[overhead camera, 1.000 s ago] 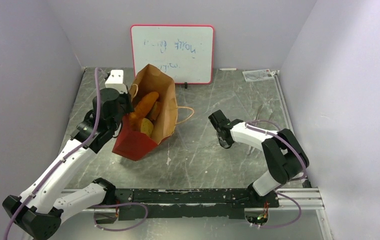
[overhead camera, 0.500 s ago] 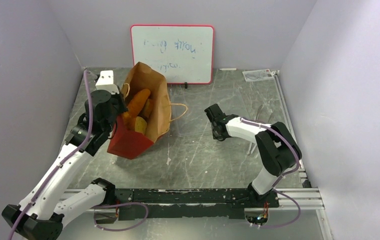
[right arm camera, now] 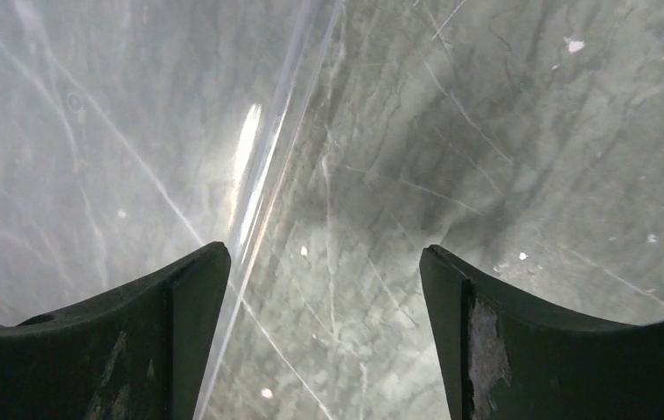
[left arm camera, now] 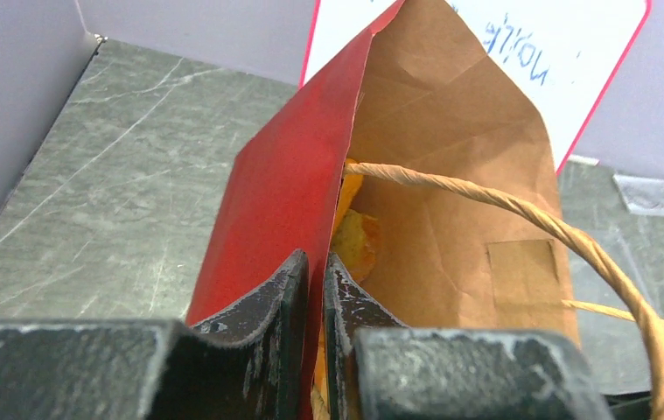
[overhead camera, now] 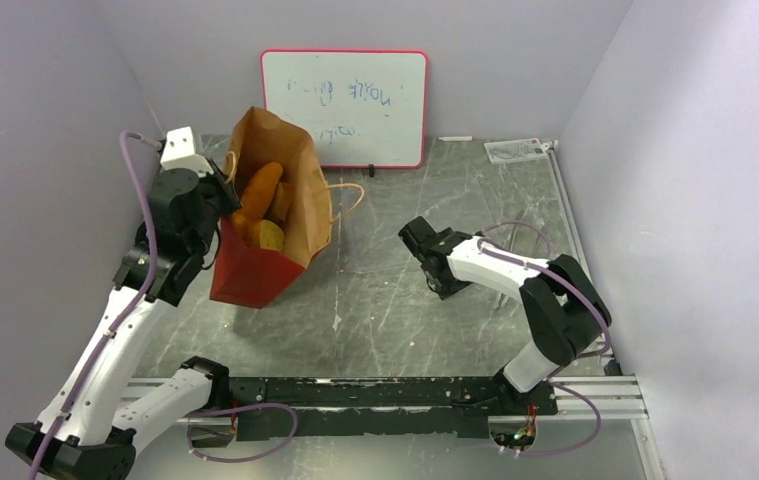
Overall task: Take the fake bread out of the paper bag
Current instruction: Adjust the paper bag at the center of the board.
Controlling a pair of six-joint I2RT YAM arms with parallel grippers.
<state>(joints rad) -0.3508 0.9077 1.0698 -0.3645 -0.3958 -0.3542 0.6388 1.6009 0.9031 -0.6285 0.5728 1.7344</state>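
The paper bag [overhead camera: 250,272], red outside and brown inside, leans open at the left of the table. Inside it lies the fake bread: a long orange loaf [overhead camera: 259,185] and a tan-orange roll [overhead camera: 267,236]. My left gripper [overhead camera: 223,206] is shut on the bag's left wall at the rim. In the left wrist view its fingers [left arm camera: 286,293] pinch the red wall [left arm camera: 284,188], with a glimpse of orange bread [left arm camera: 359,243] and a twisted loop handle [left arm camera: 503,206] behind. My right gripper [overhead camera: 442,280] hovers open over the edge of a clear plastic sheet right of the bag, nothing between its fingers [right arm camera: 197,297].
A whiteboard [overhead camera: 344,107] leans on the back wall behind the bag. A clear plastic item [overhead camera: 518,150] lies at the back right corner. A clear plastic sheet lies on the table under the right gripper. The black base rail [overhead camera: 385,392] runs along the near edge.
My left gripper has drawn the bag to the left and toward the back, tipping it more upright. My right gripper has opened wide and stayed about in place.
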